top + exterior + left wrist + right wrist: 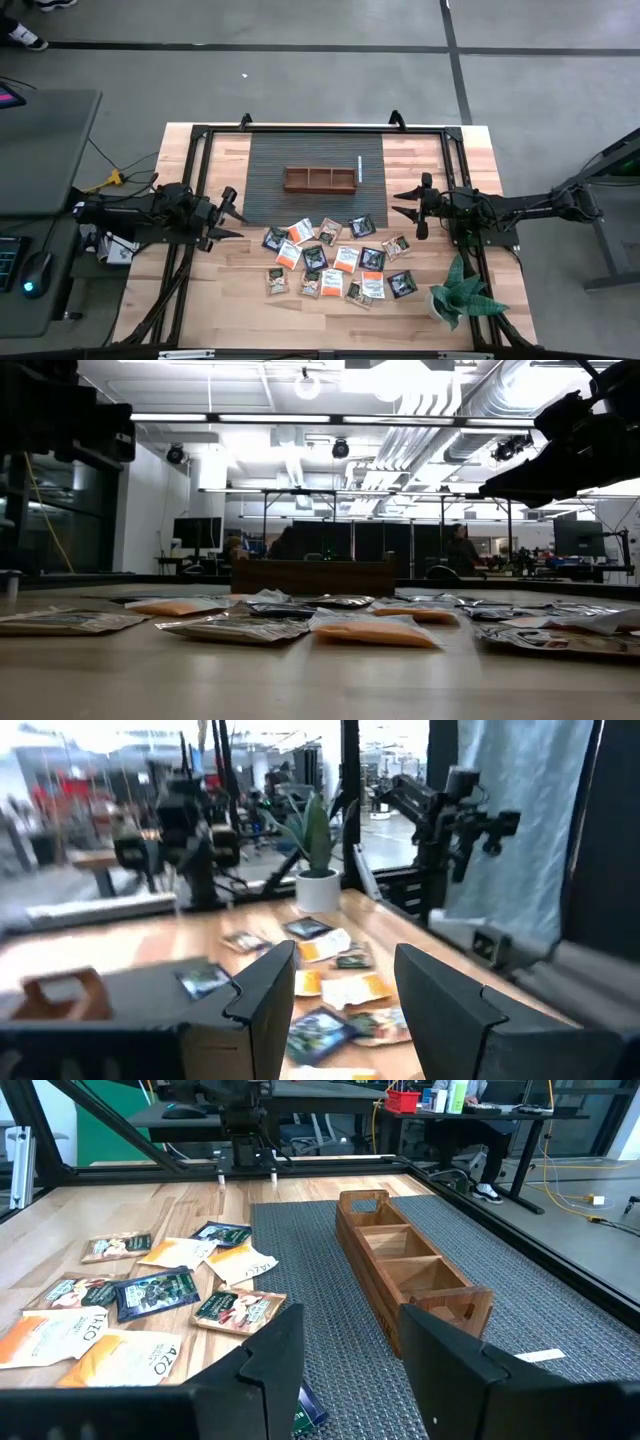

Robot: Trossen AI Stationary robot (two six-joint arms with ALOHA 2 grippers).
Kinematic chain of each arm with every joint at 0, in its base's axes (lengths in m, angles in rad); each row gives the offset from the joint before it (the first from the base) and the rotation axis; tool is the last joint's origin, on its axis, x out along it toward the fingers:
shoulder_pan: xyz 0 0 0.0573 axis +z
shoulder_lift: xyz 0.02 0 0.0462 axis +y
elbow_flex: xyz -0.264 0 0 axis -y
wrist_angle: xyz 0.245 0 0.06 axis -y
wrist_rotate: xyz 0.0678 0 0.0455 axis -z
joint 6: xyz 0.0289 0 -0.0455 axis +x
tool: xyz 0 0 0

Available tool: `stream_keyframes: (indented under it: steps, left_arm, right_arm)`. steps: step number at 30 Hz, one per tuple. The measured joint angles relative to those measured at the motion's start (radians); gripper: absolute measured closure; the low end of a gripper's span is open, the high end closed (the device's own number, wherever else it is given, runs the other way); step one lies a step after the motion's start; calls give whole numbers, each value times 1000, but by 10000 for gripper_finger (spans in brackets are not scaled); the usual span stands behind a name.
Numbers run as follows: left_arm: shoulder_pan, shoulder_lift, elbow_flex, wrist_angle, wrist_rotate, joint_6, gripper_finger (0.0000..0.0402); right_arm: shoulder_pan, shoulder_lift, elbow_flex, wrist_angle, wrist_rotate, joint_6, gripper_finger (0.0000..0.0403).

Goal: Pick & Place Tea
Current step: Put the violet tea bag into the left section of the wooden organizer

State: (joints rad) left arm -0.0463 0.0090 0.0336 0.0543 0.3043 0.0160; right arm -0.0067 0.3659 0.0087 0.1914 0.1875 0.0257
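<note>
My left gripper (pixel 234 212) hangs with fingers spread over the table's left side, holding nothing. My right gripper (pixel 408 208) mirrors it on the right, fingers apart and empty. Between them the tea sachets (pixel 333 259) lie scattered flat on the wooden table (pixel 470 160), orange, dark and pale ones mixed, none in the wooden tray (pixel 319 180). That tray sits on a grey mat (pixel 265 165) beyond them. A potted plant (pixel 458 293) stands near my right arm.
</note>
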Motion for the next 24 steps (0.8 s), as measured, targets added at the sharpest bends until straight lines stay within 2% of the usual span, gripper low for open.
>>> stream_keyframes:
  steps: [5, 9, 12, 20, 24]
  left_arm:
    - [0, -1, 40, 85, -49, -97, 231]
    - [0, 20, 62, 67, -167, -74, 231]
    - [0, 58, 103, 1, -236, -112, 231]
    - [0, 369, 351, -264, -313, -138, 231]
    - [0, 529, 499, -384, -210, -208, 231]
  right_arm:
    - [0, 0, 0, 0, 0, 0, 241]
    - [0, 0, 0, 0, 0, 0, 244]
    - [0, 0, 0, 0, 0, 0, 246]
    - [0, 0, 0, 0, 0, 0, 240]
    - [0, 0, 0, 0, 0, 0, 242]
